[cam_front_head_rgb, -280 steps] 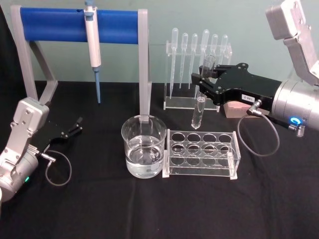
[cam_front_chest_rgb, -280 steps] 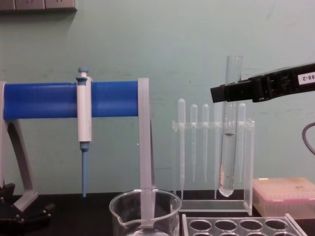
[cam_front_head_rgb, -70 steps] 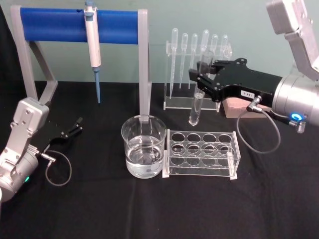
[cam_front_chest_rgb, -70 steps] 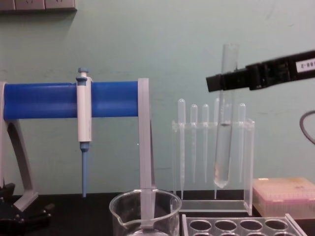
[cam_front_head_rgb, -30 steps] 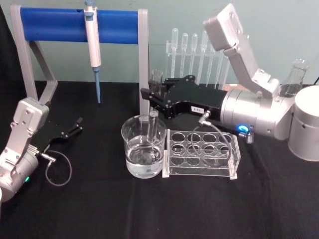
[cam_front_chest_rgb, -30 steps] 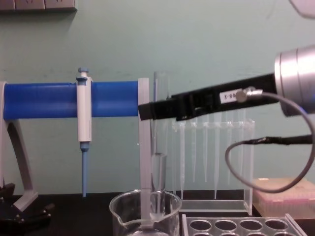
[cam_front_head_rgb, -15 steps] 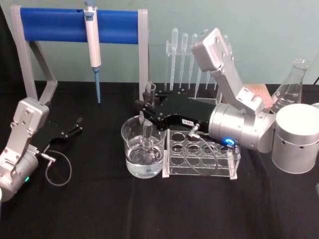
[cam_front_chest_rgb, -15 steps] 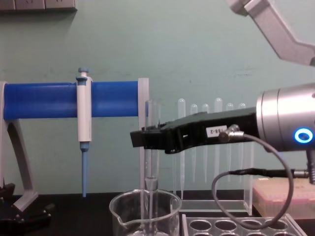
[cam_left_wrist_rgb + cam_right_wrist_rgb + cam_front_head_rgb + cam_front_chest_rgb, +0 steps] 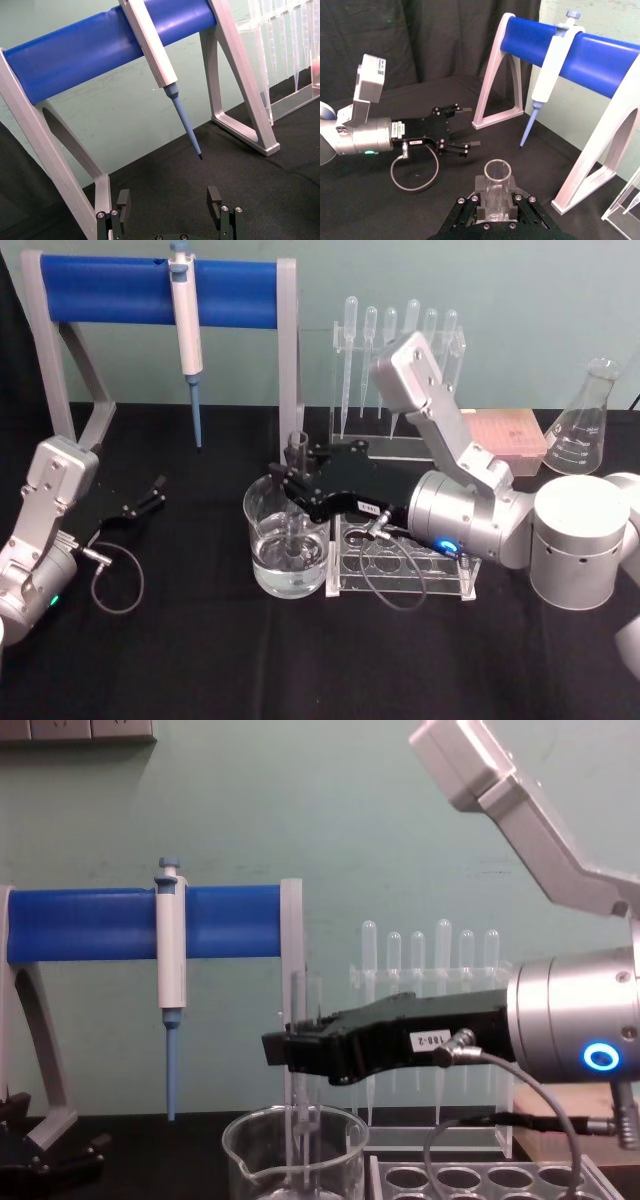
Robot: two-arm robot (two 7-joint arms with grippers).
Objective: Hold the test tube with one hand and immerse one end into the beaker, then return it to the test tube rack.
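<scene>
1. The right gripper [image 9: 292, 483] is clamping the test tube [image 9: 296, 448] on its upper part, just below the open rim. The jaws are standing narrow, pressing the glass from both sides.
2. In the right wrist view, the rim of the test tube [image 9: 497, 172] is projecting just past the jaws.
3. The test tube is standing upright. Its rounded lower end is sitting inside the beaker [image 9: 258, 572], at about the level of the clear liquid [image 9: 275, 558]. Whether the end is touching the beaker floor cannot be told.
4. In the chest view, the test tube [image 9: 302, 1010] is passing down through the right gripper [image 9: 290, 1048] and into the mouth of the beaker [image 9: 248, 1145].
5. The test tube rack [image 9: 448, 575] is standing just beside the beaker on its right. The right arm is reaching across above the rack.
6. The left gripper [image 9: 152, 494] is lying low over the table [image 9: 200, 660] at the left, well apart from the beaker. Its jaws are spread wide and are holding nothing.
</scene>
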